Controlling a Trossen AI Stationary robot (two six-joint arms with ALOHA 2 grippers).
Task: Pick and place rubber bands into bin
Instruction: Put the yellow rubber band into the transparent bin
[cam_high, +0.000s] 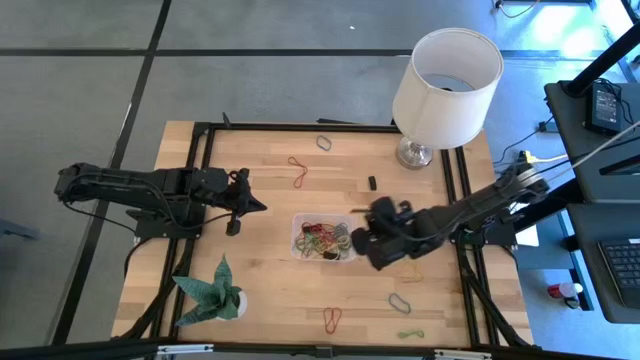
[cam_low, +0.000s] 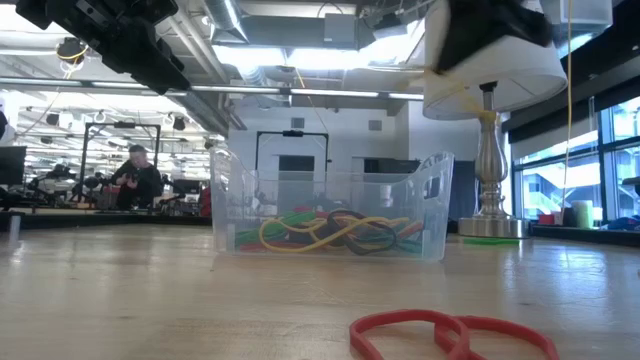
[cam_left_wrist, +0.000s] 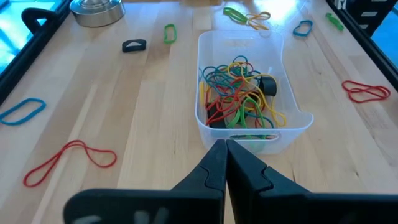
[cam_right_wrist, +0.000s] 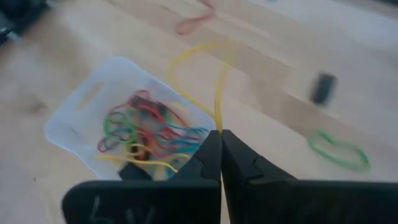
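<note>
Beside the right edge of the bin (cam_high: 324, 239), raised off the table, the right gripper (cam_right_wrist: 219, 144) has its two fingers pressed together on a yellow rubber band (cam_right_wrist: 198, 74), whose loop stands up free beyond the tips. That band looks nearly weightless and quite limp, so it should flop and swing as the arm travels; being rubbery it probably grips the pads well enough, but a pinch on so thin a strand is easily lost, and the best hold is judged to be across a single strand or where two strands lie together, never on the open middle of a loop. The bin, a clear low-walled tray near the middle of the table, already holds a tangle of red, green, yellow and blue bands. More lie loose on the wood: a red band (cam_high: 332, 318) and a green band (cam_high: 410, 334) toward the near edge, and another red band (cam_high: 298, 170) toward the far side. The right arm reaches in from the table's right side, folded low with its wrist angled down toward the tray. On the other side, the left gripper (cam_left_wrist: 225, 154) is clamped tight on nothing, its arm stretched out level to the left of the bin and pointed at it.
</note>
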